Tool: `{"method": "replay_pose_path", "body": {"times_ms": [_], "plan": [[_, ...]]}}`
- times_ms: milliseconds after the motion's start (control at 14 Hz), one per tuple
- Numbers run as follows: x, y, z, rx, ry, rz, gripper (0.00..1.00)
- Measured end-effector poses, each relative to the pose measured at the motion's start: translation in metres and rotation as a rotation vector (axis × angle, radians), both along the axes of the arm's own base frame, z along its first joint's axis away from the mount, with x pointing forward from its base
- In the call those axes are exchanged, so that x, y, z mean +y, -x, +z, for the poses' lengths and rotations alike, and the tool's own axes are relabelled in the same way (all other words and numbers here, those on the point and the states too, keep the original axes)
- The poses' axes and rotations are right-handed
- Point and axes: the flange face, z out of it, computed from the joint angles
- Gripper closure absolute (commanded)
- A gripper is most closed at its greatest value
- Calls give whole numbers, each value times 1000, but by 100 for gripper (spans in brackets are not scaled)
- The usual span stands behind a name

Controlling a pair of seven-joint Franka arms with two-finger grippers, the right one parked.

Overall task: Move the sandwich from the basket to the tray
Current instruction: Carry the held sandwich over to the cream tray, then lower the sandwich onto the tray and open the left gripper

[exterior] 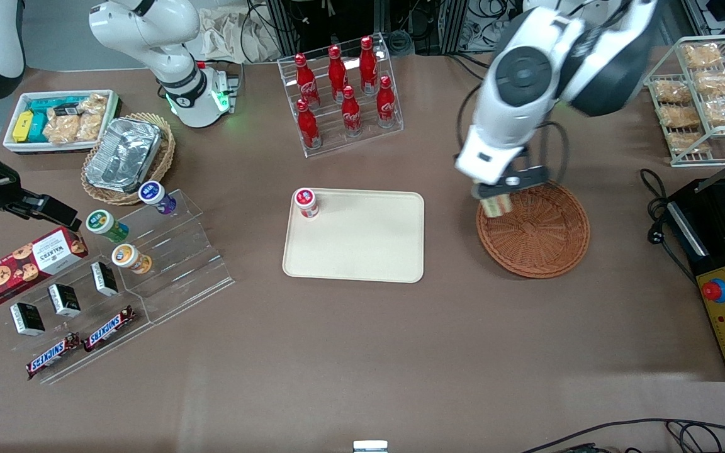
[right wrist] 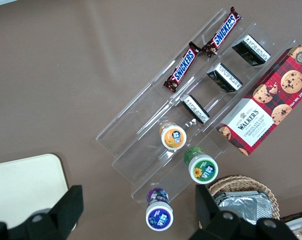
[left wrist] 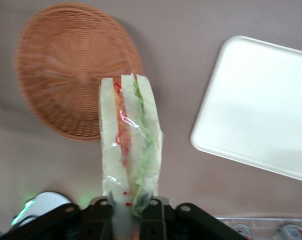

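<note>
You've got the sandwich (left wrist: pixel 131 145) out of the basket (exterior: pixel 542 236), and that's the first half of the job done. In the wrist picture the gripper (left wrist: pixel 127 212) has its two fingers pinching the wedge at its lower end, bread slices and red and green filling standing up between them, wrapped in clear film. The basket sits bare below it, and in the front view at right of centre you can see the sandwich (exterior: pixel 496 204) hanging under the gripper (exterior: pixel 500 192), over the basket's rim on the edge nearest the tray (exterior: pixel 362 242).

What's left for you: the carry across and the set-down. The tray lies in the middle of the frame, apart from the basket with a strip of bare table (exterior: pixel 362 352) between them. Its surface is open except for one small red-lidded cup (exterior: pixel 306 202) in the upper left corner, so I'd judge there's plenty of room to land the wedge. Nothing has reached the tray yet; call it roughly halfway.
</note>
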Motion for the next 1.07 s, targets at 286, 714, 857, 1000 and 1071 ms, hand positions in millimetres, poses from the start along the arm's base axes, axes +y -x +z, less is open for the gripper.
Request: {"method": "replay_pose_path", "body": {"times_ms": [286, 714, 857, 1000, 1071], "plan": [[-61, 2, -43, -46, 94, -89, 100], [-117, 9, -124, -66, 129, -255, 100], [-125, 10, -155, -65, 144, -279, 100], [-129, 12, -185, -59, 148, -298, 100], [-132, 14, -198, -61, 144, -314, 100]]}}
